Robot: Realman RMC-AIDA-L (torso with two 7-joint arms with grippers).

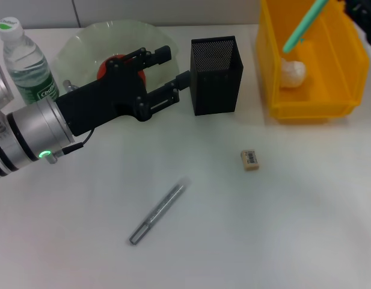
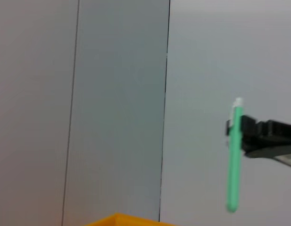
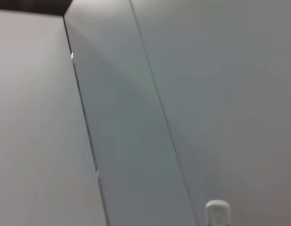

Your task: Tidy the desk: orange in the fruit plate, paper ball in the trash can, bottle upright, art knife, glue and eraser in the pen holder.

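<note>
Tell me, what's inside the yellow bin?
The trash can has the paper ball lying in it. The art knife, held by the right gripper, hangs over it. The near wall hides part of the floor.

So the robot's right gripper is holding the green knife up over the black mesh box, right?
Not quite. The right gripper is holding the art knife, but over the yellow trash can, not the black pen holder. The head view shows the knife slanting above the bin where the paper ball already lies; the pen holder stands apart, nearer the left gripper.
</note>
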